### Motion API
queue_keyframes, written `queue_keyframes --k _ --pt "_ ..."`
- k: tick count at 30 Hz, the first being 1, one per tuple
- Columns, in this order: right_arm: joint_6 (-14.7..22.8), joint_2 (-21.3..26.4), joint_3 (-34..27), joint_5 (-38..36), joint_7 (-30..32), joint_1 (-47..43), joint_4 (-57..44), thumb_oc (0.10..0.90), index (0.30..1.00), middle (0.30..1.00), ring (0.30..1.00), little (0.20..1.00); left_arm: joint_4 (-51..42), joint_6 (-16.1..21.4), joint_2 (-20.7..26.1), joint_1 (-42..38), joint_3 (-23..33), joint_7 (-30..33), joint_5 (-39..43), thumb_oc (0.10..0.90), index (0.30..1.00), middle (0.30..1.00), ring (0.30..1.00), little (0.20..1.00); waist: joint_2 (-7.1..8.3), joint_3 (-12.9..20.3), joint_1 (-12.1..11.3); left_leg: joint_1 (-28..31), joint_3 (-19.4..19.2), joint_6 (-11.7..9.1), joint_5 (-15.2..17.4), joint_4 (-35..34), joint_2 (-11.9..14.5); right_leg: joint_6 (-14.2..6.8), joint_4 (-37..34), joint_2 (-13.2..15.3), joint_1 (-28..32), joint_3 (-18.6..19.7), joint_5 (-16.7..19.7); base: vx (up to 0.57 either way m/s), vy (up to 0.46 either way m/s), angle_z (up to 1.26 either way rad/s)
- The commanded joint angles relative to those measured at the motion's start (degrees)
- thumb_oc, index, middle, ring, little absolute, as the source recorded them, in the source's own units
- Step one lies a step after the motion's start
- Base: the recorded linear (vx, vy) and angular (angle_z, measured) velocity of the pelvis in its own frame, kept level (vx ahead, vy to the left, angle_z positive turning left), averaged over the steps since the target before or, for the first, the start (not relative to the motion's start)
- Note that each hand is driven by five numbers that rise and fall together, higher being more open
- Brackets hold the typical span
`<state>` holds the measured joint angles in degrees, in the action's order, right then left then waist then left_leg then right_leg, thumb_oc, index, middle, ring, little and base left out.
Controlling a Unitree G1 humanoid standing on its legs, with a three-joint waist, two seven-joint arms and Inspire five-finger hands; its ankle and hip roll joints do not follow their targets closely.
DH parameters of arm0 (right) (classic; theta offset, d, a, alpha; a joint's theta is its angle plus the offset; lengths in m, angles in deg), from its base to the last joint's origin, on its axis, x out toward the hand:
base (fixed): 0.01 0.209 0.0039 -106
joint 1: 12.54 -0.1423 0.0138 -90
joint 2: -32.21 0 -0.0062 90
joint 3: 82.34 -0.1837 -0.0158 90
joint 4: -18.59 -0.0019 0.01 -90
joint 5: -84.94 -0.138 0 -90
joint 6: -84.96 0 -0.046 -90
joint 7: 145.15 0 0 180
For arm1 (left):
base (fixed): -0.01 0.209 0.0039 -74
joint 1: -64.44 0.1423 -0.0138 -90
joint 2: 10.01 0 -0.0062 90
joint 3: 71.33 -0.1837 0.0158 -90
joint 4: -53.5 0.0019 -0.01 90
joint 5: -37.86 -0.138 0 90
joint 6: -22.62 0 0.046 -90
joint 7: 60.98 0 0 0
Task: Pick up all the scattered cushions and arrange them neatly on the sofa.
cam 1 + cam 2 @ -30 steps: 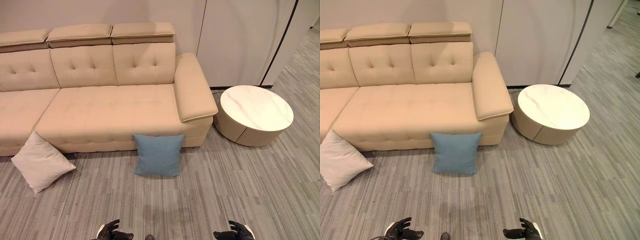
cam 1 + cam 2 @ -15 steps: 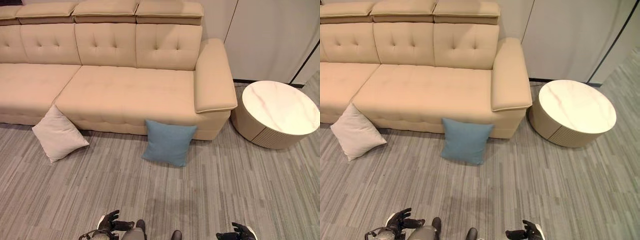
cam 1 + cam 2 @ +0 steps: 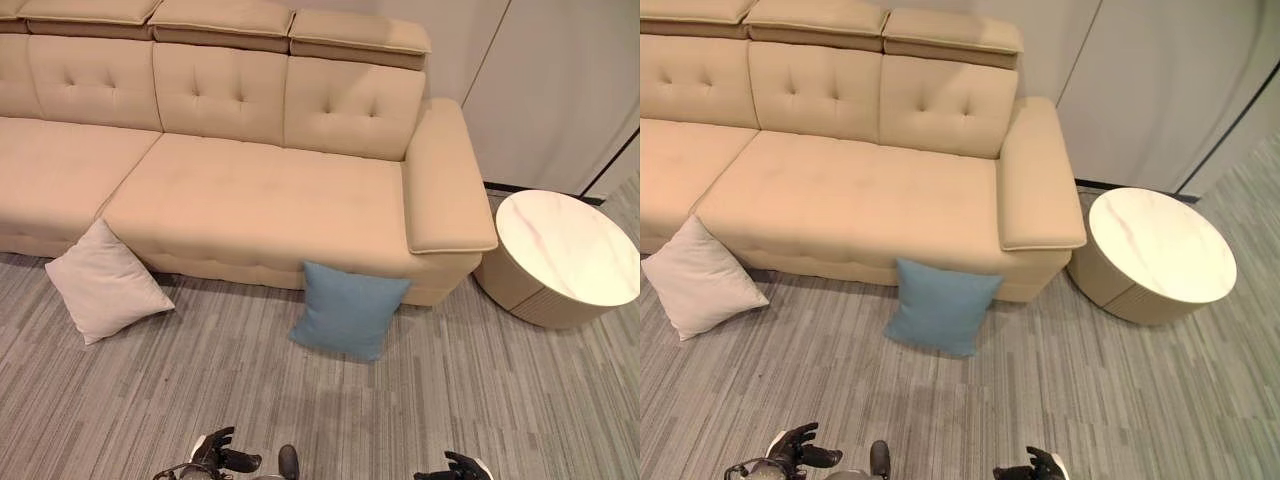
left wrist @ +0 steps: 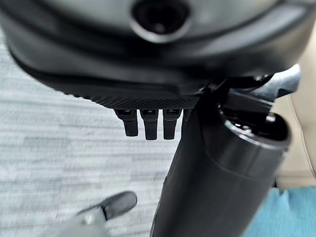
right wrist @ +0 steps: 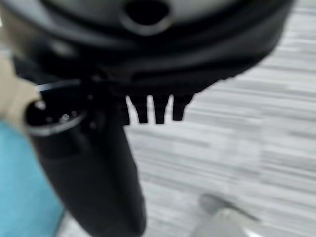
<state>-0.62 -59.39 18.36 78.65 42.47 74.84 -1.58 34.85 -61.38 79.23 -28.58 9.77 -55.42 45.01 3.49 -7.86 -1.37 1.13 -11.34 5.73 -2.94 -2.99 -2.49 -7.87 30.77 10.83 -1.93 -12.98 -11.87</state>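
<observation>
Below, blue cushion leaning on sofa, white cushion apparently likewise.

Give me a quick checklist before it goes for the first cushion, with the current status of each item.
1. Blue cushion on the floor, leaning against the sofa front: ok.
2. White cushion on the floor by the sofa: ok.
3. Left hand open, holding nothing: ok.
4. Right hand open, holding nothing: ok.
5. Either hand near a cushion: not ok, both low and far back.
6. Sofa seat free for cushions: ok.
</observation>
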Motion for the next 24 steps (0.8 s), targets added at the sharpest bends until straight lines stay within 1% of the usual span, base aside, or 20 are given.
queue_keyframes --k 1,3,4,5,6,8,9,10,11,12,13,14,15,16,17,18,19,20,22,24 --pt "1.1 3.4 0.8 1.1 0.7 -1.2 -1.8 0.800 0.900 0.900 0.900 0.900 -0.1 1.2 0.5 0.1 0.7 0.6 -0.9 0.800 0.900 0.900 0.900 0.900 -0.95 -0.5 -1.4 -1.9 4.1 -1.9 6.8 5.6 1.6 0.4 -8.5 -3.9 -1.5 0.4 11.8 0.15 0.075 0.03" --pt "0.9 3.6 0.9 1.3 0.6 -1.6 -1.9 0.800 0.900 0.900 0.900 0.900 0.0 1.2 0.6 0.0 0.9 0.6 -0.8 0.800 0.900 0.900 0.900 0.900 -1.29 -0.8 -1.1 -0.1 4.6 -2.0 7.3 4.5 1.6 1.0 -10.7 -3.9 -3.4 -0.5 10.7 0.21 0.006 -0.04" --pt "0.9 3.9 1.3 1.5 0.7 -1.8 -2.0 0.800 0.900 0.900 0.900 0.900 0.3 1.3 0.5 -0.1 0.7 0.5 -1.0 0.800 0.900 0.900 0.900 0.900 -1.39 -1.3 -0.7 1.3 4.8 -2.4 8.1 3.8 1.7 1.7 -15.9 -3.7 -4.4 -2.5 10.6 0.24 -0.061 0.01" --pt "0.8 4.1 1.4 1.5 0.8 -1.9 -2.1 0.800 0.900 0.900 0.900 0.900 0.5 1.3 0.4 -0.1 0.5 0.5 -1.1 0.800 0.900 0.900 0.900 0.900 -1.27 -1.6 -0.3 2.0 5.3 -2.5 8.6 3.8 1.3 1.8 -18.4 -4.1 -5.6 -2.1 11.3 0.41 -0.140 0.01" --pt "0.7 4.1 1.5 1.2 0.6 -1.5 -1.9 0.800 0.900 0.900 0.900 0.900 0.9 1.4 0.0 -0.4 0.2 0.6 -1.4 0.800 0.900 0.900 0.900 0.900 -0.74 -2.0 0.9 4.2 7.3 -3.0 9.9 3.2 0.6 1.2 -23.9 -5.5 -7.2 0.4 13.6 0.29 -0.105 0.07" --pt "0.7 4.1 1.5 1.3 0.7 -1.3 -1.7 0.800 0.900 0.900 0.900 0.900 1.0 1.5 -0.3 -0.4 0.1 0.6 -1.4 0.800 0.900 0.900 0.900 0.900 -0.84 -1.9 1.0 4.7 7.7 -3.1 10.3 3.2 0.7 1.2 -24.5 -5.6 -6.8 0.2 14.0 0.22 -0.108 0.30" --pt "0.9 4.1 1.4 1.1 0.7 -0.9 -1.5 0.800 0.900 0.900 0.900 0.900 1.3 1.6 -0.5 -0.5 -0.1 0.6 -1.8 0.800 0.900 0.900 0.900 0.900 -0.78 -1.6 1.3 5.0 8.0 -3.5 10.9 3.5 0.7 1.6 -25.2 -6.2 -6.1 0.6 13.7 0.27 -0.195 0.71" --pt "1.1 4.2 0.7 0.7 0.5 0.1 -1.3 0.800 0.900 0.900 0.900 0.900 1.1 1.8 -0.8 -0.5 -0.6 0.4 -1.8 0.800 0.900 0.900 0.900 0.900 -0.72 -1.2 1.7 4.6 7.8 -5.0 11.7 5.6 1.4 2.3 -26.8 -6.6 -4.7 0.3 13.4 0.25 -0.219 0.78" --pt "1.4 4.3 0.6 0.2 0.5 0.3 -1.3 0.800 0.900 0.900 0.900 0.900 0.9 2.0 -0.9 -0.7 -0.7 0.3 -1.6 0.800 0.900 0.900 0.900 0.900 -0.62 -1.2 1.9 3.6 7.1 -6.1 11.3 8.2 2.0 2.7 -27.9 -6.8 -3.5 -0.1 13.2 0.18 -0.224 0.70" --pt "1.6 4.5 0.5 -0.2 0.6 0.2 -1.3 0.800 0.900 0.900 0.900 0.900 0.5 2.0 -1.0 -1.1 -1.0 0.3 -1.2 0.800 0.900 0.900 0.900 0.900 -0.27 -1.7 2.0 0.8 6.2 -7.5 9.9 13.3 3.0 3.3 -28.7 -6.8 -2.4 -0.4 13.2 0.05 -0.178 0.44" --pt "1.7 4.7 0.5 -0.5 0.7 -0.1 -1.3 0.800 0.900 0.900 0.900 0.900 0.0 2.0 -1.1 -1.6 -1.5 0.2 -0.8 0.800 0.900 0.900 0.900 0.900 0.21 -2.6 1.8 -2.3 5.5 -8.2 8.1 18.5 3.8 3.9 -29.1 -6.6 -1.6 -0.6 13.1 0.00 -0.163 0.40" --pt "1.7 5.0 0.6 -0.8 0.9 -0.4 -1.3 0.800 0.900 0.900 0.900 0.900 -0.4 1.9 -1.1 -2.1 -1.8 0.2 -0.6 0.800 0.900 0.900 0.900 0.900 0.47 -3.2 1.6 -5.1 5.3 -8.4 7.2 23.0 4.5 4.6 -29.3 -6.6 -1.1 -0.9 12.8 0.00 -0.153 0.46" --pt "1.7 5.1 0.7 -1.2 1.0 -0.7 -1.3 0.800 0.900 0.900 0.900 0.900 -0.5 2.0 -1.1 -2.4 -1.9 0.4 -0.4 0.800 0.900 0.900 0.900 0.900 0.63 -3.6 1.6 -7.0 4.8 -8.5 6.6 25.9 5.5 5.4 -29.5 -7.0 -0.7 -1.2 12.2 0.05 -0.150 0.20" --pt "1.6 5.3 0.5 -1.7 1.1 -0.7 -1.2 0.800 0.900 0.900 0.900 0.900 -0.6 1.9 -1.1 -2.5 -2.1 0.4 -0.1 0.800 0.900 0.900 0.900 0.900 0.94 -3.8 1.2 -9.3 4.4 -8.0 6.7 27.2 6.2 5.8 -30.1 -7.3 0.4 -1.2 11.6 0.18 -0.121 0.09" --pt "1.7 5.5 0.5 -1.9 1.1 -0.2 -1.0 0.800 0.900 0.900 0.900 0.900 -0.6 1.8 -1.1 -2.2 -2.1 0.5 0.0 0.800 0.900 0.900 0.900 0.900 1.23 -3.6 0.9 -10.1 3.7 -7.5 8.0 23.5 6.4 5.3 -31.3 -7.5 1.8 -1.4 11.1 0.23 -0.066 -0.09" --pt "1.7 5.6 0.5 -1.9 1.3 -0.1 -1.0 0.800 0.900 0.900 0.900 0.900 -0.6 1.7 -1.1 -2.1 -2.2 0.5 -0.1 0.800 0.900 0.900 0.900 0.900 1.42 -3.5 0.8 -10.6 3.3 -7.4 8.1 21.4 6.6 5.1 -31.6 -7.4 2.3 -1.4 10.8 0.38 0.029 0.09" --pt "1.7 5.7 0.7 -1.5 1.5 0.1 -1.0 0.800 0.900 0.900 0.900 0.900 -0.5 1.6 -0.8 -1.6 -2.3 0.5 -0.6 0.800 0.900 0.900 0.900 0.900 1.10 -3.3 -0.3 -12.5 3.7 -8.0 4.2 14.7 6.5 5.2 -32.3 -8.6 4.3 -0.5 9.4 0.26 0.046 0.07" --pt "1.7 5.7 0.7 -1.5 1.5 0.1 -1.0 0.800 0.900 0.900 0.900 0.900 -0.5 1.6 -0.7 -1.6 -2.3 0.5 -0.6 0.800 0.900 0.900 0.900 0.900 1.15 -3.1 -0.2 -12.7 3.8 -8.0 3.9 14.4 6.5 5.2 -32.2 -8.6 4.1 -0.6 9.5 0.27 0.059 0.07" --pt "1.6 5.5 1.2 -1.2 1.6 0.1 -0.8 0.800 0.900 0.900 0.900 0.900 -0.1 1.7 -0.6 -1.3 -2.2 0.6 -0.4 0.800 0.900 0.900 0.900 0.900 1.01 -3.6 -1.7 -14.8 7.2 -8.5 2.2 13.5 4.6 5.5 -32.4 -9.8 5.6 1.1 8.6 0.15 0.052 -0.10" --pt "1.8 5.3 1.6 -1.0 1.4 0.1 -0.9 0.800 0.900 0.900 0.900 0.900 0.2 1.6 -0.7 -0.7 -1.5 0.4 0.2 0.800 0.900 0.900 0.900 0.900 1.00 -2.8 -2.4 -13.7 10.2 -8.4 2.5 11.6 3.2 5.4 -32.3 -10.4 5.9 2.5 8.1 0.19 0.079 -0.46"
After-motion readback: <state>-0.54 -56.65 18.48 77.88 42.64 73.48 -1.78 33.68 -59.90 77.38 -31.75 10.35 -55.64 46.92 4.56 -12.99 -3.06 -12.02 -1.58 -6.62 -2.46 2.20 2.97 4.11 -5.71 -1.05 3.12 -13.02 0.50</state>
